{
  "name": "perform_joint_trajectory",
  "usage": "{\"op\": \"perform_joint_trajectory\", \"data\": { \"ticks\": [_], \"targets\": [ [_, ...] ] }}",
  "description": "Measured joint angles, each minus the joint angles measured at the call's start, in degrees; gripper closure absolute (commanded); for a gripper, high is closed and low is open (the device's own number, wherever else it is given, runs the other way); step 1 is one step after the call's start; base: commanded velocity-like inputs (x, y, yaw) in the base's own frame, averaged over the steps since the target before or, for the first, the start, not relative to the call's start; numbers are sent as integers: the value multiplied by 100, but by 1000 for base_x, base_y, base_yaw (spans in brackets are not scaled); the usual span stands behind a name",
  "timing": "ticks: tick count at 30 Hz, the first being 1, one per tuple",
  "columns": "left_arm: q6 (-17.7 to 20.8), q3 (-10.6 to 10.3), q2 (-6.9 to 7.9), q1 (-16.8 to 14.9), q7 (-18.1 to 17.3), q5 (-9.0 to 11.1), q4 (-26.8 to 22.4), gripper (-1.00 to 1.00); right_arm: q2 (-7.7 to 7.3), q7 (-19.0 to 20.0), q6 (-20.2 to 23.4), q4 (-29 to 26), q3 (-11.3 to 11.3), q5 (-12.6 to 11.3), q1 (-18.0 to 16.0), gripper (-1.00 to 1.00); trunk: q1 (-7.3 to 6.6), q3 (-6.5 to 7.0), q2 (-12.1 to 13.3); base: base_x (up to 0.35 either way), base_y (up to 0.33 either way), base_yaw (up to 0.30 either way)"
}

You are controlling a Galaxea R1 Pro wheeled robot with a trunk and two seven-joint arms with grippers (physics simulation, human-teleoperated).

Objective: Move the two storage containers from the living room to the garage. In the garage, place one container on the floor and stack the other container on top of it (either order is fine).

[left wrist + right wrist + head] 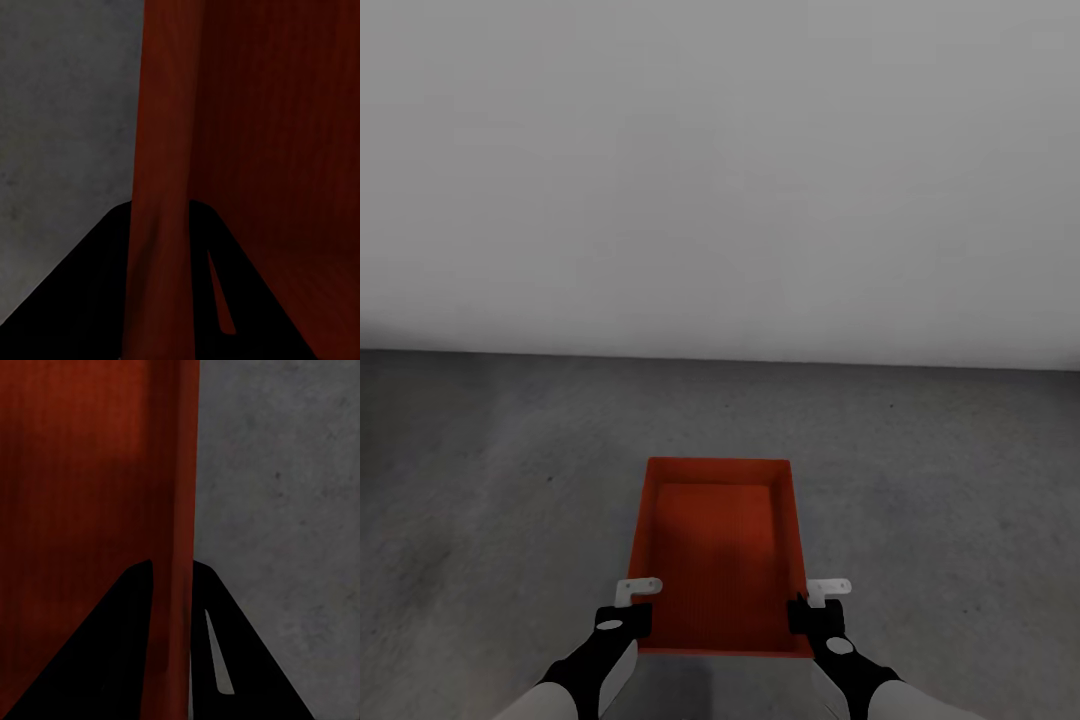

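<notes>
One storage container (718, 550) is showing, and you are holding it with both arms out in front of the trunk, above the floor (510, 480) of the garage. Left end effector (628, 612) is pinching the container's left long wall near the near corner; right end effector (808, 608) is doing the same on the right wall. In each wrist view the thin orange wall is running between two dark fingers (82, 292) (97, 645), one inside the bin and one outside, so both are closed down tight on the walls.

Risks, as a judgement: you are gripping only the near end, so the far end is hanging unsupported and could sag or pivot. If one arm is lowering faster than the other, the bin could twist out of the pinch. Letting go while it is tilted could make it land skewed, leaving a poor base for stacking.

Surface: dark grey mottled concrete, flat, bare around the bin. Room: plain pale grey wall (720, 170) is closing the far side, meeting the floor in a straight line.
</notes>
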Motion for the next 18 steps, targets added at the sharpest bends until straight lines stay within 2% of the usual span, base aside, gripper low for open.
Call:
{"op": "perform_joint_trajectory", "data": {
  "ticks": [18],
  "targets": [
    [0,3,-1,0,0,-4,-1,100,-1,0,-2,1,3,-3,-2,100,395,-323,-722,0,0,0]
  ]
}}
